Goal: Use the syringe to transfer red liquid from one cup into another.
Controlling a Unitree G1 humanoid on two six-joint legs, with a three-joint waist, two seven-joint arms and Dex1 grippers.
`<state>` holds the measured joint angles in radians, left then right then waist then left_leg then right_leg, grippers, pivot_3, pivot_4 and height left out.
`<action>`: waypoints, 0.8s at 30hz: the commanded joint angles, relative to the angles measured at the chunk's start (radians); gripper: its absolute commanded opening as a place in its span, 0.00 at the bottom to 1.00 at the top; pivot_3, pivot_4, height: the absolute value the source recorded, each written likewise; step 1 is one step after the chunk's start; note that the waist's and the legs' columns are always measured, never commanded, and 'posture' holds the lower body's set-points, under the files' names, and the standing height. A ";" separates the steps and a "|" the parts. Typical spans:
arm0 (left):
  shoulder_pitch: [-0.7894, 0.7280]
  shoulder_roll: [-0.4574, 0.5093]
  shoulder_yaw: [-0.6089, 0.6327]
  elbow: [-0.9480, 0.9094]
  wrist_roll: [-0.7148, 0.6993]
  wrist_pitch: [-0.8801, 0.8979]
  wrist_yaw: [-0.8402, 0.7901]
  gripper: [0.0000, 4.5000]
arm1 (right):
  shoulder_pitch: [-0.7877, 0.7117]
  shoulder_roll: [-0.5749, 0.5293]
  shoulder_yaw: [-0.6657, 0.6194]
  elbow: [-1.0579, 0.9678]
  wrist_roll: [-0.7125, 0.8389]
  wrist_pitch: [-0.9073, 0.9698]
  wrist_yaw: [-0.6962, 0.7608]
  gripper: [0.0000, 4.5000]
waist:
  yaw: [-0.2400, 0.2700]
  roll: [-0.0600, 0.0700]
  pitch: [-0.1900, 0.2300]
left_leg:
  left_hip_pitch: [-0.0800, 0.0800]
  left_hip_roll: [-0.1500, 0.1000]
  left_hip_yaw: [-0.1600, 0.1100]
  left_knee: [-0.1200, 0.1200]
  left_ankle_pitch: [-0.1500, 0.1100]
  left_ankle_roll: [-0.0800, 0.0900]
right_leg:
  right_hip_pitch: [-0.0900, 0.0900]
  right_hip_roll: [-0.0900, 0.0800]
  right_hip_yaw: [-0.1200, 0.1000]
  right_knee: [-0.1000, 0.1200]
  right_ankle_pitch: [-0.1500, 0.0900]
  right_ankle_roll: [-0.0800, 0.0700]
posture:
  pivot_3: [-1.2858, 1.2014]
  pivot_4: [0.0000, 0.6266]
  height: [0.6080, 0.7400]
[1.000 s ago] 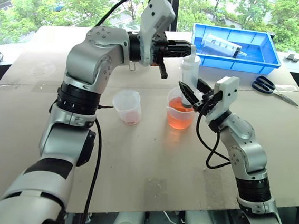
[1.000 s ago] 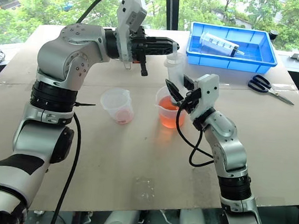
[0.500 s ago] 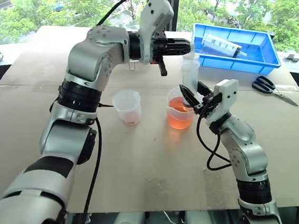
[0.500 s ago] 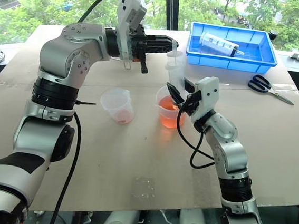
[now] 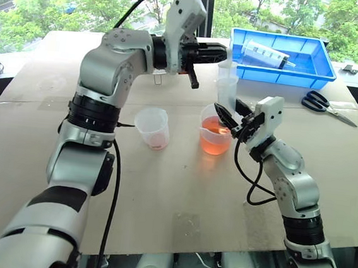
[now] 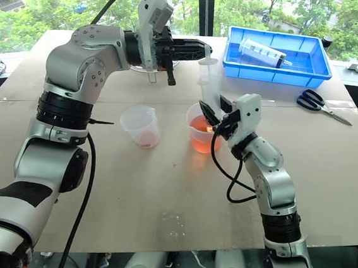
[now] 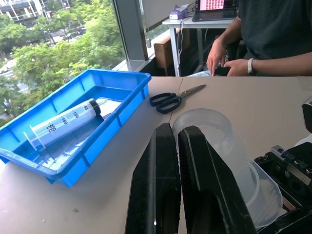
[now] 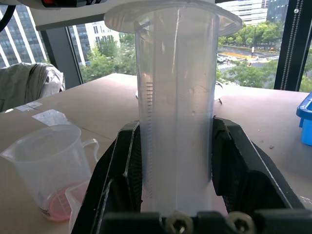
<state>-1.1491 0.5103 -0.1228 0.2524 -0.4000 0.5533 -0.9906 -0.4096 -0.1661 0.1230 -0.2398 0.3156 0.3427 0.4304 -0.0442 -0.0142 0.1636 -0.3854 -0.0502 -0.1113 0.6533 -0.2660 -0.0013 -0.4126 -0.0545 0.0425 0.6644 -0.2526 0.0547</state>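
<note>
The syringe [image 5: 226, 91] stands upright with its tip in the spouted cup [image 5: 215, 136], which holds red liquid [image 5: 215, 142]. My right gripper [image 5: 229, 110] is shut on the milky barrel [image 8: 175, 112], just above the cup's rim. My left gripper [image 5: 224, 51] reaches in level from the left and is shut at the plunger's top [image 7: 207, 127], which stands raised out of the barrel. The narrower cup [image 5: 153, 127] stands apart to the left on the table, with a thin pink-red layer [image 8: 56, 205] at its bottom.
A blue tray [image 5: 312, 72] at the back right holds a fat clear syringe [image 5: 266, 54]. Black scissors [image 5: 324, 104] lie right of the tray. A person's hands [image 7: 219, 56] are at a desk beyond the table. Cardboard covers the tabletop [image 5: 180, 191].
My left gripper has stayed at about the same height and the plunger top stands further out of the barrel. The right gripper and the barrel have sunk slightly, and both cups have stayed in place.
</note>
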 commanded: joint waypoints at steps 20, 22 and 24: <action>0.042 0.060 0.169 -0.147 -0.160 0.204 0.037 0.20 | -0.009 0.045 0.040 -0.032 -0.001 -0.031 0.021 0.32 | -0.010 0.000 0.000 | 0.000 0.000 0.000 0.000 0.000 0.000 | 0.000 0.000 0.001 0.000 0.000 0.000 | 0.52 0.24 1.00; 0.066 0.078 0.228 -0.153 -0.197 0.279 0.077 0.37 | -0.018 0.049 0.037 -0.039 -0.002 -0.034 0.014 0.32 | -0.015 0.000 0.000 | 0.000 0.000 0.000 0.000 0.000 0.000 | 0.000 0.000 0.000 0.001 0.000 0.000 | 0.52 0.24 1.00; 0.085 0.109 0.304 -0.173 -0.274 0.402 0.101 0.57 | -0.024 0.050 0.031 -0.050 -0.001 -0.031 0.006 0.32 | -0.017 0.000 0.000 | 0.000 0.000 0.000 0.001 0.000 0.000 | 0.000 0.000 0.000 0.002 0.000 0.000 | 0.52 0.24 1.00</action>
<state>-1.0542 0.5823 0.0845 0.1270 -0.6019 0.8667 -0.9194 -0.4152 -0.1196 0.1597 -0.2399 0.3155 0.3237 0.4407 -0.0616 -0.0142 0.1636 -0.3850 -0.0498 -0.1117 0.6545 -0.2659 -0.0013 -0.4127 -0.0545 0.0427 0.6662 -0.2526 0.0548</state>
